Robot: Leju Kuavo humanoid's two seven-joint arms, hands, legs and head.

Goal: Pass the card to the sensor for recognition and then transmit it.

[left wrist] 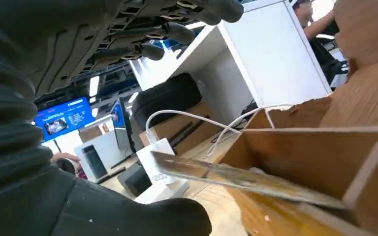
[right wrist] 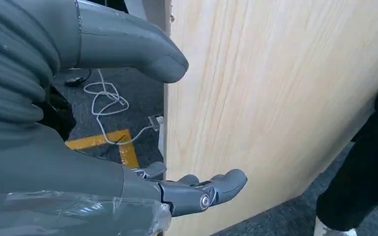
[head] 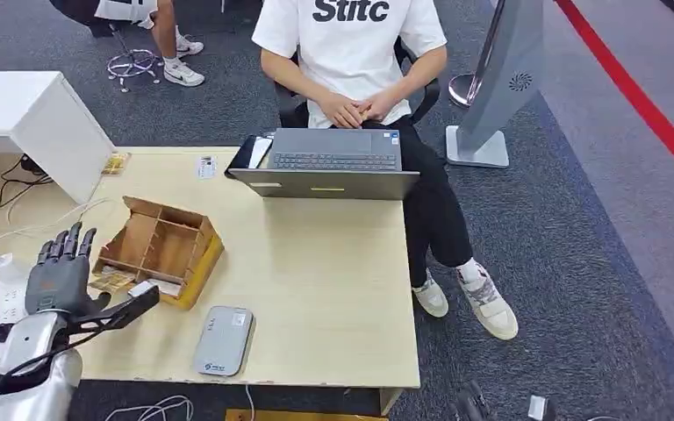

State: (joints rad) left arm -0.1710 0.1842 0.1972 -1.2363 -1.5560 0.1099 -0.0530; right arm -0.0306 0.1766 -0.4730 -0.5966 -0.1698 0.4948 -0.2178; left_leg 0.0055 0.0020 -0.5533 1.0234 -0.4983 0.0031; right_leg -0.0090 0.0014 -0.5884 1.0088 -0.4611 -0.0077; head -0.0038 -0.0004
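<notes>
The left hand [head: 61,272] sits at the 8 o'clock corner of the surface [head: 333,263], just beside the wooden divider box [head: 160,250]. Its fingers are spread upward and apart, with the thumb reaching toward the box; it grips nothing that I can make out. In the left wrist view a thin card [left wrist: 246,179] lies slanted at the box's open near edge, one end poking out past the wall, close to the thumb but seemingly not yet pinched.

The step in hand looks like the pick. To do it well, the thumb should slide under the card's free end while a finger comes down on top, so the pinch lands on the overhang and not on the box wall. A shallow, slow approach matters: the card is thin and could skate deeper into the compartment or tip the light box.

The grey sensor pad [head: 224,340] lies flat at about 6 o'clock on the surface, near the box, so the carry is short; the card should arrive flat over the pad's face.

The right hand [right wrist: 197,189] hangs off the surface's edge, fingers held open with nothing in them. A seated person with a laptop [head: 333,162] is at 12 o'clock, presumably the receiver.
</notes>
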